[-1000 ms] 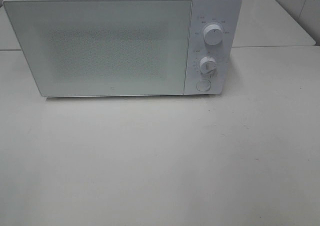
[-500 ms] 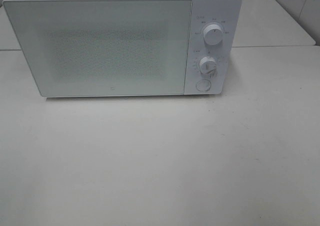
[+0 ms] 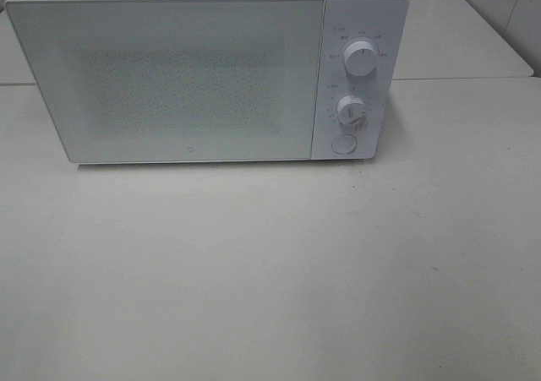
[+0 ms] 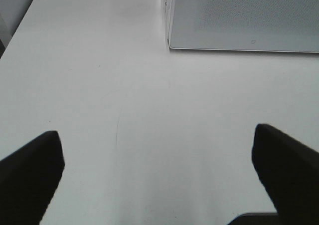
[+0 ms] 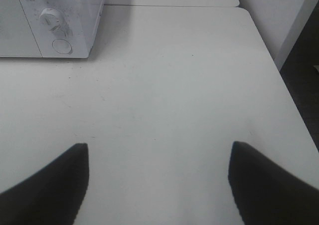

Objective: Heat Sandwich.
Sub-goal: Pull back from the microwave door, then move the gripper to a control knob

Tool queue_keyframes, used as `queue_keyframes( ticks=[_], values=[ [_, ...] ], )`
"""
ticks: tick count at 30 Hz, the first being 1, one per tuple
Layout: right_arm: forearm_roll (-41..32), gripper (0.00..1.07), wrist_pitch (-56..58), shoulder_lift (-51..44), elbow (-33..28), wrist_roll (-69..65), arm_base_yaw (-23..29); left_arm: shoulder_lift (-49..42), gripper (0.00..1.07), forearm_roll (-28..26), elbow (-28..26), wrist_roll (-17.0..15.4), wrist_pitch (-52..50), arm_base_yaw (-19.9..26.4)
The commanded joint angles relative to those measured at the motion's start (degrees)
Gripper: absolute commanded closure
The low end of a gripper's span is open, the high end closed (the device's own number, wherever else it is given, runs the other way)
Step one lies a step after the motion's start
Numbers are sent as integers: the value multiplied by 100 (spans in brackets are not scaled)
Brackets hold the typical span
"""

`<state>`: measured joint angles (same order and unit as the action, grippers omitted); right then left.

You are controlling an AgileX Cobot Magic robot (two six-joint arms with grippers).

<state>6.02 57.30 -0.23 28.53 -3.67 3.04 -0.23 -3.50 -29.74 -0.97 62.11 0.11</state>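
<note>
White microwave [image 3: 203,68] stands closed at the rear of the desk [image 3: 270,271]. The sandwich appears in no view; whether it lies behind the frosted door [image 3: 177,77] cannot be determined. Left fingers [image 4: 30,175] and right fingers [image 5: 45,185] are spread wide and hold nothing.

Hazard: the door would probably swing outward over the desk in front, and fingers parked in that arc could be struck.

Clearance: the desk edge [image 5: 279,80] drops off near the right arm. Ample free surface lies ahead of both arms.
</note>
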Motion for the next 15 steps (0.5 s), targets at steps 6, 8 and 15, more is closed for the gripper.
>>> queue_keyframes(
  ticks=[6,8,15],
  values=[
    [17,32,-34,-86,-6,-29,-40,-97,9,11,17,-11,-86,23],
    [17,32,-57,74,29,-29,-40,-97,9,11,17,-11,-86,23],
    [11,32,-510,573,143,-29,-40,-97,9,11,17,-11,-86,23]
  ],
)
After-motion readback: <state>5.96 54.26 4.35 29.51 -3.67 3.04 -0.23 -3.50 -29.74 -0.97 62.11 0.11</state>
